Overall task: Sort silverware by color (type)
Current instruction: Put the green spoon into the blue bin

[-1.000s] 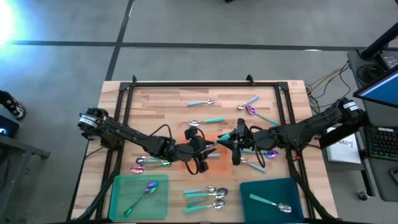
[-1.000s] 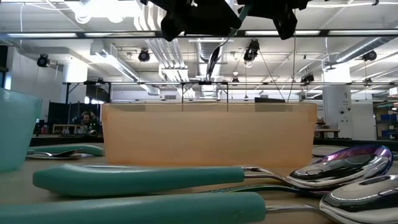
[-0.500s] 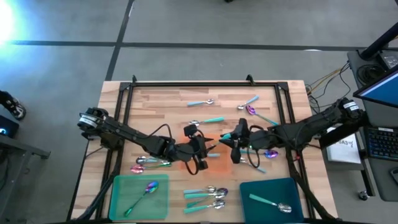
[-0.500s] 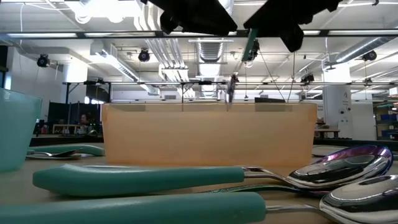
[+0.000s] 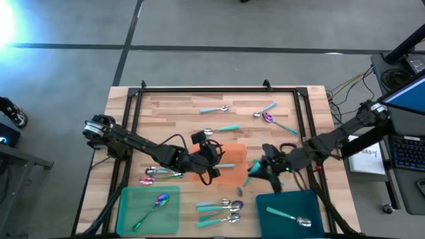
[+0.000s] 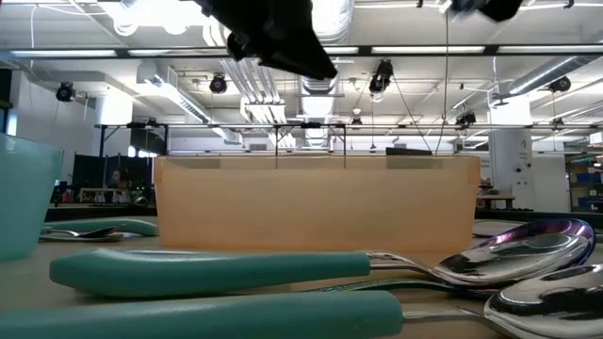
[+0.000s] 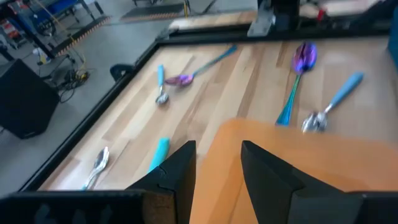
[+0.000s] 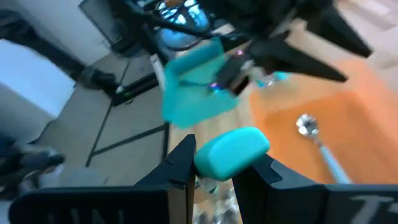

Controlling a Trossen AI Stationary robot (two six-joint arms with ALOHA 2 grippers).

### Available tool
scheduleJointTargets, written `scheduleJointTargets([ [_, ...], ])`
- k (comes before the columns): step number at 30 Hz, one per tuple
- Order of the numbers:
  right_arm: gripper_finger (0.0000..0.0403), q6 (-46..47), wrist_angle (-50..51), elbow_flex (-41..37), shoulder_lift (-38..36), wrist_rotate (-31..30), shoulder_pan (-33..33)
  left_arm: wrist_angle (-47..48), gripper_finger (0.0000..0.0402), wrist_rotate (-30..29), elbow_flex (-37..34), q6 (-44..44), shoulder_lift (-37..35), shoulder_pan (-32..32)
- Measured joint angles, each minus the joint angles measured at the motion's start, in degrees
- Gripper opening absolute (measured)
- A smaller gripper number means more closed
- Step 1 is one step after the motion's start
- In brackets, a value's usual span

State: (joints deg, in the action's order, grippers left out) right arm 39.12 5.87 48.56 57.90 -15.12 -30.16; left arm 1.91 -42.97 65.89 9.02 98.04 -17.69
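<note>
Gripped a spoon (image 8: 231, 151) by its teal handle in the right tool (image 8: 214, 167), fingers narrow and pressed to either side of it. Hung that tool (image 5: 257, 174) above the counter (image 5: 179, 116), just off the orange tray's (image 5: 234, 174) edge and near the far rim of the teal tray (image 5: 287, 200). Showed the spoon's bowl end slanting down beside the tool in the high view, though too small to tell more.

Held nothing in the left tool (image 7: 217, 165): fingers apart, a moderate gap, with orange tray (image 7: 323, 168) plain between them. Hovered it (image 5: 211, 159) over that tray, facing the right tool, the two well apart.

Lay under and just ahead of the left tool, on the orange tray: one silver-bowled spoon with a light-blue handle (image 8: 317, 142).

Lay beyond the left tool, toward the counter's far edge: four loose spoons, among them a purple-bowled one (image 7: 298, 81) and a light-blue-handled one (image 7: 333, 104).

Lay to the left tool's outer side: a small bunch of spoons (image 5: 159, 174) on bare wood.

Lay nearer than both tools, between the front trays: a cluster of teal-handled spoons (image 5: 222, 209), large in the low view's foreground (image 6: 217, 273).

Sat in the green tray (image 5: 133, 196): one purple-bowled spoon (image 5: 156, 202). Sat in the teal tray, just past the right tool: one silver-bowled spoon (image 5: 289, 215).
</note>
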Motion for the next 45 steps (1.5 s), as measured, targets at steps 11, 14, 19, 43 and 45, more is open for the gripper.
scheduleJointTargets([
  [11, 0.0064, 20.18, 36.91, 17.63, 5.38, -1.89, -10.96, 5.8, 0.0112, -0.01, 0.0, 5.66, 0.0, 0.12],
  [14, 0.0064, 28.11, 49.27, 23.14, 9.3, -0.65, -12.34, 5.83, 0.0112, -0.01, 0.0, 5.66, 0.0, 0.2],
  [19, 0.0064, 34.85, 61.59, 28.54, 16.61, 6.1, -13.45, 5.87, 0.0112, -0.01, 0.0, 5.66, 0.0, 0.2],
  [43, 0.0116, 29.29, 68.56, 31.1, 33.29, 21.12, -13.83, 12.42, 0.0112, 1.69, 0.0, 9.25, 0.0, 1.46],
  [45, 0.0144, 29.24, 67.49, 31.1, 33.29, 21.14, -13.83, 13.2, 0.0112, 2.31, 0.0, 9.98, 0.0, 1.46],
])
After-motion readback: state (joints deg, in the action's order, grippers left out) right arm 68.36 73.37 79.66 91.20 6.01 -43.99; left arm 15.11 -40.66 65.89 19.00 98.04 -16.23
